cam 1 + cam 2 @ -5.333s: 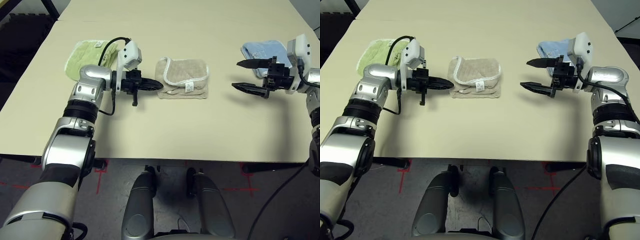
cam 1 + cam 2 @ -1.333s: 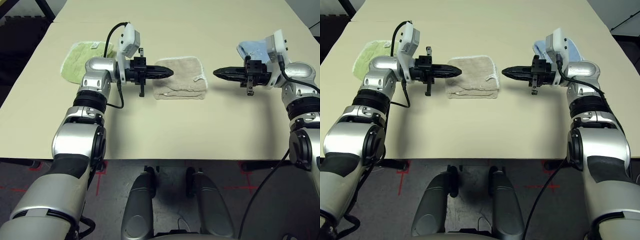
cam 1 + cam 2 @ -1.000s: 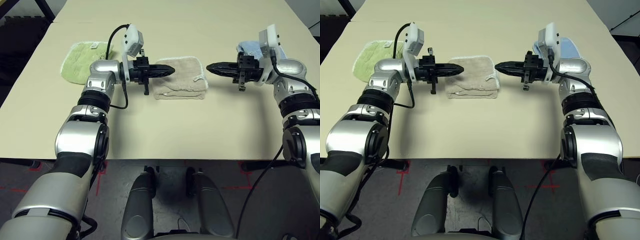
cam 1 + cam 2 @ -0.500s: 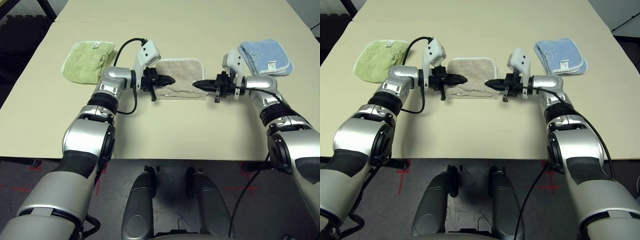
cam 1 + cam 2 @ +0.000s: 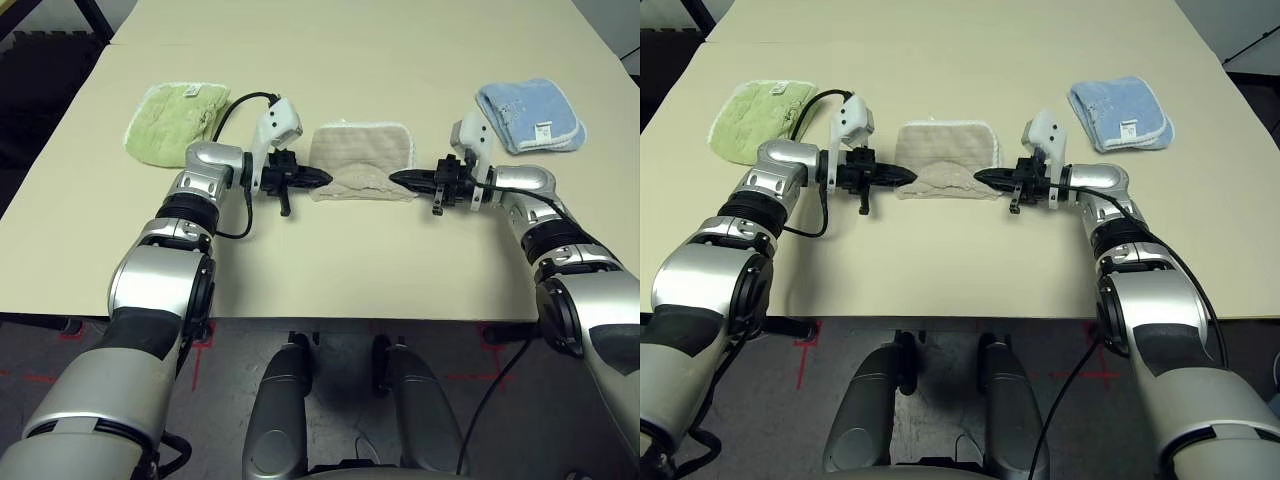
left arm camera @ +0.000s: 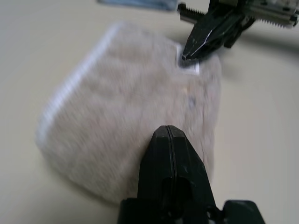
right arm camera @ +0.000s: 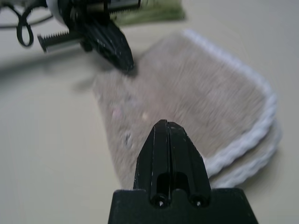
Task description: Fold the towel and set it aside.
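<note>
While the beige towel [image 5: 360, 160] lies folded between green cloth [image 5: 172, 121] and blue cloth [image 5: 530, 114], both arms have closed in. Left gripper [image 5: 318, 180] and right gripper [image 5: 400, 179], pinched shut on the towel, flank its near edge, likely tidying the fold.

Two arms of brushed silver segments, joined by black ribbed rings and dark bands at elbow and forearm. White, boxy camera housing on top of each wrist, rounded at the corners. Black cable looping from the left housing back over the silver wrist; another black cable trailing along the right forearm. Left gripper [image 5: 318, 179] and right gripper [image 5: 400, 178]: black, slim, tapering to pointed tips, fingers pressed together with a fine seam between. Toothed black rack along the base of each gripper, small black peg hanging below. Two round recesses at each finger root.
</note>
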`<move>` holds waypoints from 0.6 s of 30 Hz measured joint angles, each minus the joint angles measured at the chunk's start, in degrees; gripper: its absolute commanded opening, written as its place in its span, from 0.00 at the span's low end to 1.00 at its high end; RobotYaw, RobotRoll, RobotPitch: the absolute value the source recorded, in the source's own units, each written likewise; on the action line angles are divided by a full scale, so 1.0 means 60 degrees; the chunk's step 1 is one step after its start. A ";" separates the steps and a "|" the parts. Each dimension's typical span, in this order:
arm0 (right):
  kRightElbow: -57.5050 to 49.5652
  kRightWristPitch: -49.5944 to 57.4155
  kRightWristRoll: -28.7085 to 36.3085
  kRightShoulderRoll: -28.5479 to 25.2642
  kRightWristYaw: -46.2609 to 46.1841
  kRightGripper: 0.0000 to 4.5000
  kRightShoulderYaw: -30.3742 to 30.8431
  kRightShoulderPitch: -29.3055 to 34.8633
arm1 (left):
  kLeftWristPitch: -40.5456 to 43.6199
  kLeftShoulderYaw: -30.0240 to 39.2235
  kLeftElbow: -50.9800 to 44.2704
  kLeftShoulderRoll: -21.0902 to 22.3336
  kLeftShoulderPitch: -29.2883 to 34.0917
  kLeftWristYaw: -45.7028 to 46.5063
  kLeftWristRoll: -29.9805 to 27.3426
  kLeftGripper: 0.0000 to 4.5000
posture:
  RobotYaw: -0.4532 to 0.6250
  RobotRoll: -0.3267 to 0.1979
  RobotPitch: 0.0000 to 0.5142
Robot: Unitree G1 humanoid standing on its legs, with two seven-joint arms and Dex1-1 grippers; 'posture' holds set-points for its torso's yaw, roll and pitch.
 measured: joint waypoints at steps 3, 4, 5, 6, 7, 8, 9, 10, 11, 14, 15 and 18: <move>-0.0117 0.0051 0.0238 0.0091 -0.0499 0.00 -0.0272 -0.0472 | 0.0215 0.0544 -0.0025 -0.0091 -0.0496 0.0504 -0.0429 0.00 | 0.45 0.62 0.53; -0.0117 0.0051 0.0213 0.0190 -0.0822 0.00 -0.0270 -0.0527 | 0.0319 0.0728 -0.0023 -0.0153 -0.0604 0.0824 -0.0557 0.00 | 0.45 0.62 0.53; -0.0114 0.0051 0.0183 0.0287 -0.1060 0.00 -0.0254 -0.0529 | 0.0382 0.0845 -0.0023 -0.0209 -0.0676 0.1061 -0.0608 0.00 | 0.46 0.62 0.53; -0.0098 0.0051 0.0075 0.0423 -0.1421 0.00 -0.0193 -0.0526 | 0.0418 0.0877 -0.0023 -0.0265 -0.0713 0.1477 -0.0612 0.00 | 0.46 0.62 0.53; -0.0093 0.0050 0.0003 0.0503 -0.1648 0.00 -0.0160 -0.0524 | 0.0428 0.0857 -0.0018 -0.0281 -0.0710 0.1752 -0.0570 0.00 | 0.46 0.62 0.53; -0.0084 0.0045 -0.0126 0.0587 -0.1960 0.00 -0.0111 -0.0520 | 0.0443 0.0773 0.0009 -0.0299 -0.0696 0.2150 -0.0458 0.00 | 0.46 0.62 0.54; -0.0064 0.0043 -0.0235 0.0656 -0.2227 0.00 -0.0045 -0.0519 | 0.0474 0.0738 0.0031 -0.0326 -0.0679 0.2448 -0.0358 0.00 | 0.46 0.62 0.54; -0.0031 0.0041 -0.0404 0.0751 -0.2616 0.00 0.0063 -0.0512 | 0.0521 0.0688 0.0047 -0.0362 -0.0628 0.2796 -0.0267 0.00 | 0.46 0.62 0.54; 0.0013 0.0043 -0.0591 0.0877 -0.3064 0.00 0.0193 -0.0483 | 0.0594 0.0677 0.0107 -0.0438 -0.0545 0.3158 -0.0199 0.00 | 0.46 0.62 0.54; 0.0262 0.0059 -0.0902 0.1115 -0.3884 0.00 0.0269 -0.0395 | 0.0702 0.0677 0.0335 -0.0640 -0.0302 0.3772 -0.0146 0.00 | 0.46 0.62 0.54; 0.0344 0.0077 -0.0984 0.1159 -0.4142 0.00 0.0271 -0.0369 | 0.0713 0.0678 0.0342 -0.0700 -0.0215 0.3933 -0.0140 0.00 | 0.46 0.62 0.54; 0.0376 0.0077 -0.1175 0.1266 -0.4631 0.00 0.0279 -0.0366 | 0.0664 0.0687 0.0340 -0.0806 -0.0166 0.4078 -0.0143 0.00 | 0.46 0.62 0.54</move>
